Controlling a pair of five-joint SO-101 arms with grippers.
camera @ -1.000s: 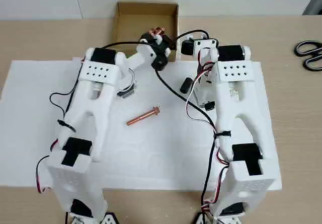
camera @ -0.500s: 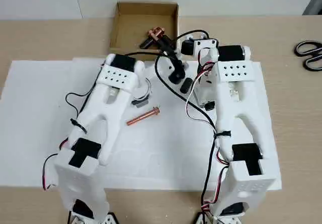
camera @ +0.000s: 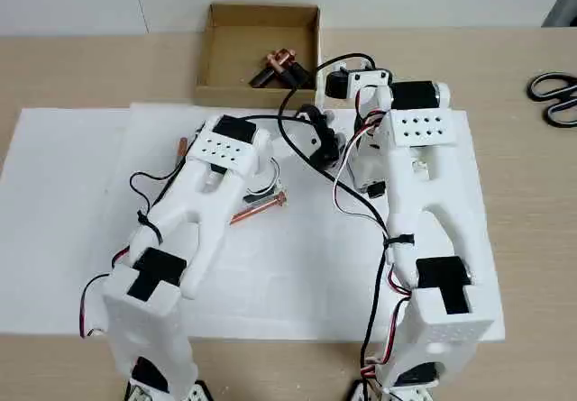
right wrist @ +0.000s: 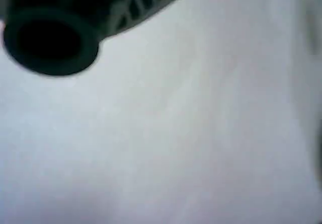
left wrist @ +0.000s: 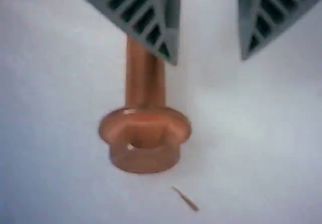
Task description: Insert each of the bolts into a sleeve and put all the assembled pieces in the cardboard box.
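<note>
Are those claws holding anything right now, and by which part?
The left claw is open over the copper bolt, holding nothing. The right claw seems to grip the black sleeve by its side.

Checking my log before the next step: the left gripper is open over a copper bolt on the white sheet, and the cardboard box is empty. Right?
Not quite. The cardboard box is not empty: the high view shows at least one assembled piece lying in it. The rest holds: the left gripper is open over the copper bolt on the white sheet.
</note>
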